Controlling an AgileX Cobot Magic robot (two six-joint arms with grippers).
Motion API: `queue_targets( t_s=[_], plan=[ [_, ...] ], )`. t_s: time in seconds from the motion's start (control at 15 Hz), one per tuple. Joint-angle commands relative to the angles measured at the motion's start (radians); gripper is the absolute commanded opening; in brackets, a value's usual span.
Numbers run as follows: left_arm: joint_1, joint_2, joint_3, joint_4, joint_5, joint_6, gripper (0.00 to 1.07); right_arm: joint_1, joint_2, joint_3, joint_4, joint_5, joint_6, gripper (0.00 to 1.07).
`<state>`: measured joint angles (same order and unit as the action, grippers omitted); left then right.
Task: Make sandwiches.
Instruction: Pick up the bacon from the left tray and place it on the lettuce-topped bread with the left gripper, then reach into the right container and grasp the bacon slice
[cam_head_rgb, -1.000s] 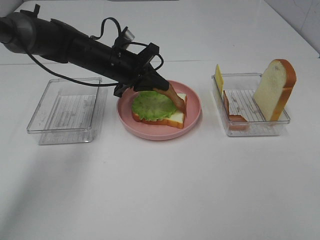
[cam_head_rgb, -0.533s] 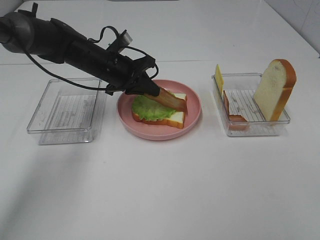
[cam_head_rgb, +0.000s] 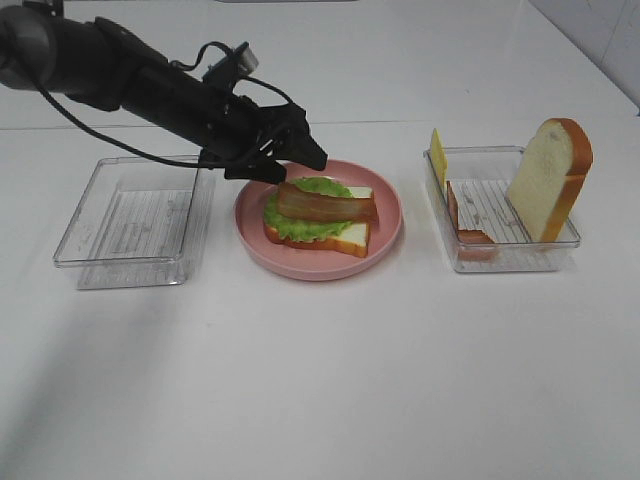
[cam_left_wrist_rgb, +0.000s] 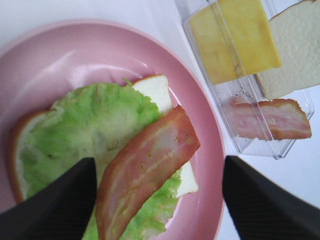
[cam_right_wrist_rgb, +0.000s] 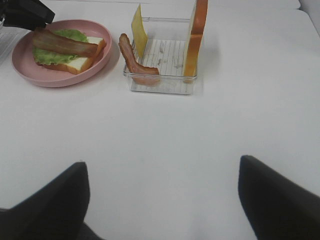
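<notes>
White bench (cam_head_rgb: 320, 380): your sandwich (cam_head_rgb: 318, 222) sits on the plate (cam_head_rgb: 385, 235).
High view: left gripper (cam_head_rgb: 296, 162) hovers just behind it. Left wrist: left fingers (cam_left_wrist_rgb: 55, 205) apart, bacon (cam_left_wrist_rgb: 147, 172) lying free across lettuce (cam_left_wrist_rgb: 85, 130). Right wrist: your right fingers (cam_right_wrist_rgb: 47, 200) apart above the bench.

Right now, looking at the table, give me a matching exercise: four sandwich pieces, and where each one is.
1 lettuce
2 cheese square
3 loose bread slice
4 spare bacon strip

A standing in the clear tray, at the end farthest from the pink plate
B slumped low in the tray
C standing at the tray end nearest the plate
D under the placed bacon strip

Pairs: 1-D, 2-C, 3-A, 4-B
</notes>
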<state>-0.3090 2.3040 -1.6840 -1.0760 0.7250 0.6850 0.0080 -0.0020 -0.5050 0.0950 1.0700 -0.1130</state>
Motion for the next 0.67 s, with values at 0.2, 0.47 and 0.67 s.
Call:
queue_targets(
  t_s=[0.2,0.47,0.67],
  plan=[
    [0.0,-0.161,-0.002,0.32,0.016,-0.182,0.79,-0.006,-0.015,0.002,0.004,-0.009,-0.005,0.78],
    [0.0,-0.344,-0.002,0.65,0.194,-0.492,0.78,-0.006,-0.015,0.002,0.004,-0.009,-0.005,0.78],
    [0.0,-0.48,0.001,0.787,0.336,-0.645,0.78,-0.006,-0.015,0.002,0.004,-0.009,-0.005,0.78]
  ],
)
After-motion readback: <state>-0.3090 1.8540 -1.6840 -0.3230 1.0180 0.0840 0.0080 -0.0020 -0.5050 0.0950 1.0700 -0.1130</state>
